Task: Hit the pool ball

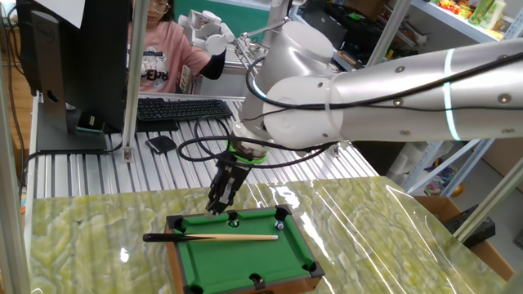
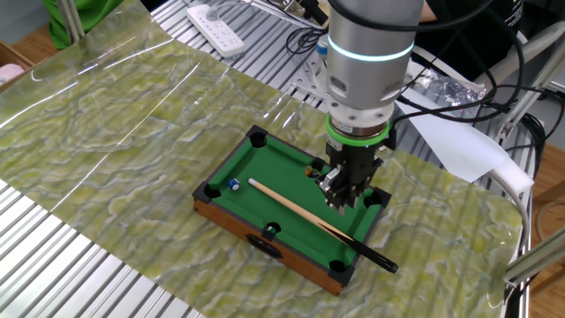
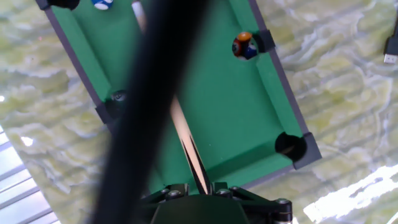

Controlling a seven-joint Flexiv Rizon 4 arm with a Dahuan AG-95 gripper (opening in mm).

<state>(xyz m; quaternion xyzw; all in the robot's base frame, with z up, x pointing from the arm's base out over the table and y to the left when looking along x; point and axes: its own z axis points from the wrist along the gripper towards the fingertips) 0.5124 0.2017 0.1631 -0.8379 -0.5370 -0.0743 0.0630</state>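
The pool ball (image 2: 234, 185), tiny and pale bluish-white, rests on the green felt near a corner pocket; it also shows at the top edge of the hand view (image 3: 102, 3) and in one fixed view (image 1: 280, 222). The tan cue stick (image 2: 291, 207) lies diagonally across the miniature table (image 2: 231, 220), its black end overhanging the rim. My gripper (image 2: 342, 203) hangs a little above the cue's rear half, far from the ball. In the hand view my gripper (image 3: 193, 186) shows a narrow gap between its fingers, with the cue (image 3: 186, 146) seen below through it, apparently not held.
An orange-and-blue ball (image 3: 244, 45) sits by a side pocket. A blurred black bar (image 3: 146, 118) crosses the hand view. The table stands on a green marbled mat (image 2: 106, 132). A keyboard (image 1: 176, 109) and a seated person (image 1: 159, 49) are behind.
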